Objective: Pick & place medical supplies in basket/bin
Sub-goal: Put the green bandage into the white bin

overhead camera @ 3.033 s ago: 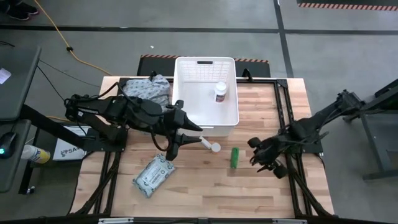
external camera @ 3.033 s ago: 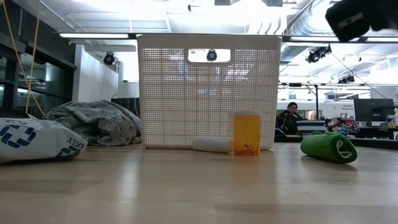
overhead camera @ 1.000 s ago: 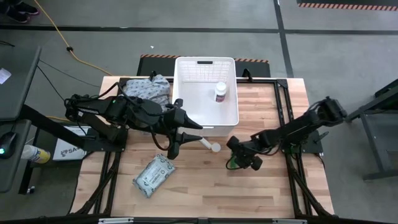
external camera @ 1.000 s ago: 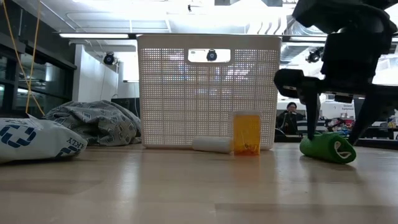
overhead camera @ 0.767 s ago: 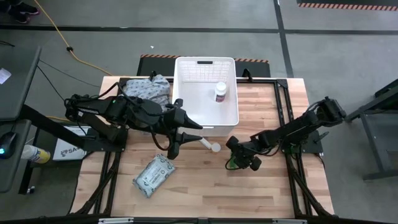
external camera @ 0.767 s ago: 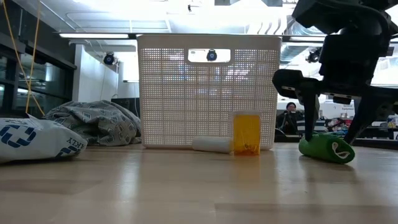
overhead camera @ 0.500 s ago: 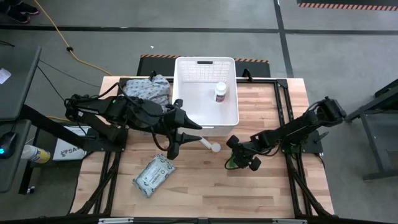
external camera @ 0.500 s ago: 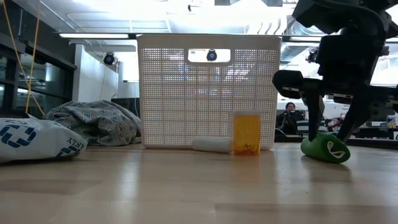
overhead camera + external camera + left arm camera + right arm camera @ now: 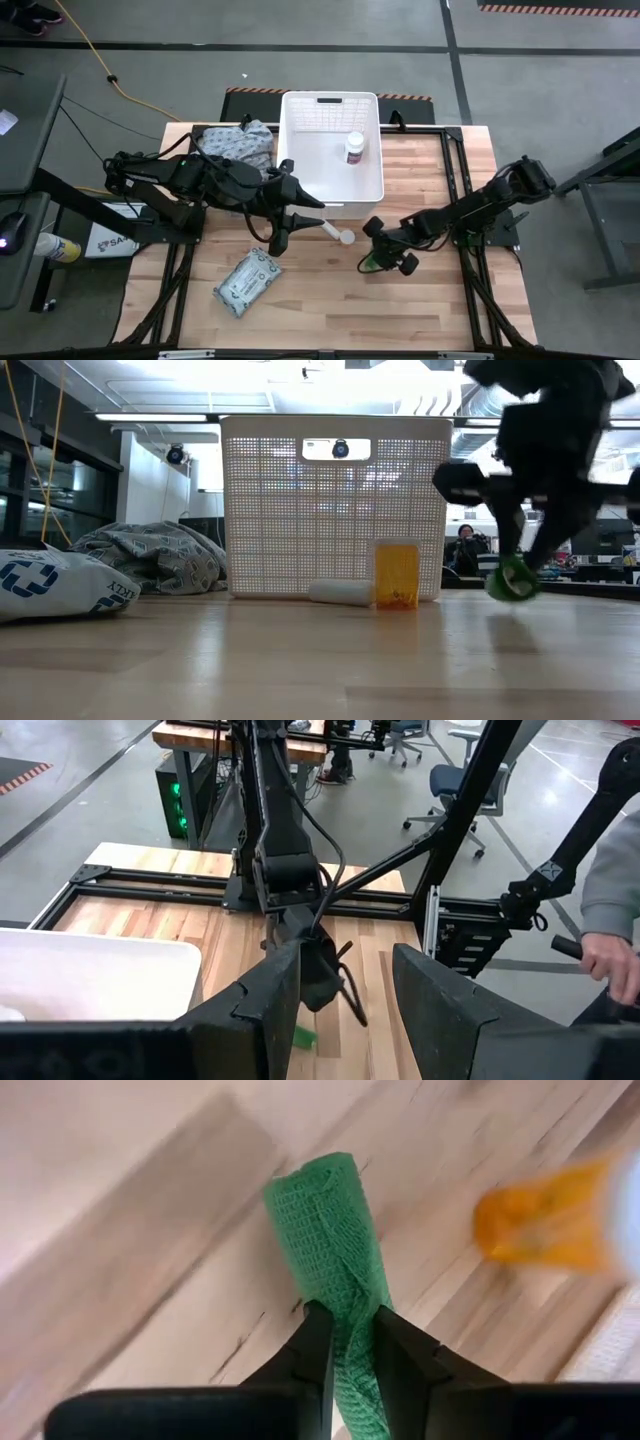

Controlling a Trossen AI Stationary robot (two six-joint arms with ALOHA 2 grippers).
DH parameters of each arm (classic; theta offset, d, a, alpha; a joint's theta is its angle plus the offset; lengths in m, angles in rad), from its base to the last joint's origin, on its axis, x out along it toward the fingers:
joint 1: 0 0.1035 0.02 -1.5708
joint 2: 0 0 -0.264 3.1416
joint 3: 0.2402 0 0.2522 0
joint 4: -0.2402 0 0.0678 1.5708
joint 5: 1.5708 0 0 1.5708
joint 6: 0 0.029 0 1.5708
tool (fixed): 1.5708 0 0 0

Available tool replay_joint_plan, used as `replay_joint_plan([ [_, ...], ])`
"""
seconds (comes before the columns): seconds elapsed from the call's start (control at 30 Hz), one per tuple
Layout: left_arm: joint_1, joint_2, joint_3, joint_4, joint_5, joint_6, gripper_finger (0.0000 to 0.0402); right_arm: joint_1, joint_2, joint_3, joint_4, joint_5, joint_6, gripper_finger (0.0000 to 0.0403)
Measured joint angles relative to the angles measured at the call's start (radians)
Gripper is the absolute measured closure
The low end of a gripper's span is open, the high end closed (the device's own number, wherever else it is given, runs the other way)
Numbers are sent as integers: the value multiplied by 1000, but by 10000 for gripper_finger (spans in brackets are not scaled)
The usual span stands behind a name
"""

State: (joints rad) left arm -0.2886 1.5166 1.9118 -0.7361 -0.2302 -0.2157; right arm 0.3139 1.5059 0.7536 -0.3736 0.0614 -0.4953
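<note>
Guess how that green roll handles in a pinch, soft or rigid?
Probably soft: the green roll looks like woven wrap and seems to narrow between the right tool's shut fingers. Its textured surface likely resists slipping. Likely light, since it hangs from one end off the table in the low view; being round, it may roll if dropped.

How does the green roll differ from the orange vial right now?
The green roll is pinched in the right tool and tilted off the table; the orange vial stands upright on the table, untouched. The roll is soft, textured wrap; the vial is rigid, translucent plastic. Both are outside the white bin.
</note>
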Motion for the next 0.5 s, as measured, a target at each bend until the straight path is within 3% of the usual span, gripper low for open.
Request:
replay_joint_plan([
  [0.5, 0, 0, 0, 0, 1, 0, 206, 36, 0, 278, -252, 42, -62, 352],
])
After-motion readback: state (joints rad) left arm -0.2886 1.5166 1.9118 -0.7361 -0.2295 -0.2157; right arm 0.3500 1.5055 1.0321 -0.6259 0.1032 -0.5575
